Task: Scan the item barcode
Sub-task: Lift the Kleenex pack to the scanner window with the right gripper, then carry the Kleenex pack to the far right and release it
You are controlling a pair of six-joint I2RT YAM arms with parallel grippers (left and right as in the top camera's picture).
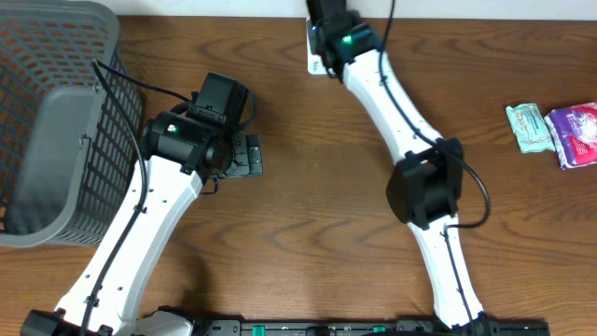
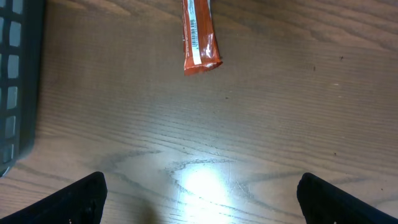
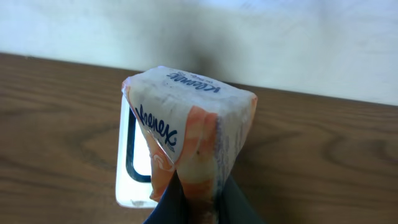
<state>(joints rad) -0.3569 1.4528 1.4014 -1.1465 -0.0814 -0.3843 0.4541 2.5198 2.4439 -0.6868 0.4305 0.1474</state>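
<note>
Qty 2 arms, qty 2 pincers. The right pincer [image 3: 198, 202] is clenched on qty 1 Kleenex tissue pack [image 3: 186, 118], the task item: white film w/ orange panels, gripped at its lower end and held upright, tilted, w/ the brand print facing the wrist cam. The pack sits at the far edge of the table [image 1: 308, 233], above and just in front of qty 1 white scanner unit [image 3: 132, 165], which lies flat on the wood; its dark-rimmed window is partly hidden behind the pack. Contact between pack and scanner cannot be determined. The left pincer [image 2: 205, 199] is released, jaws spread wide and empty, hovering over bare wood near qty 1 grey mesh basket [image 1: 56, 121] at the left side. Qty 1 red-orange bar wrapper [image 2: 199, 37] lies flat ahead of the left pincer, barcode side up, well apart from both fingertips. Far right of the table: qty 2 packets lying flat, one teal packet [image 1: 530, 126] and one purple packet [image 1: 578, 135], touching or just beside each other.
</note>
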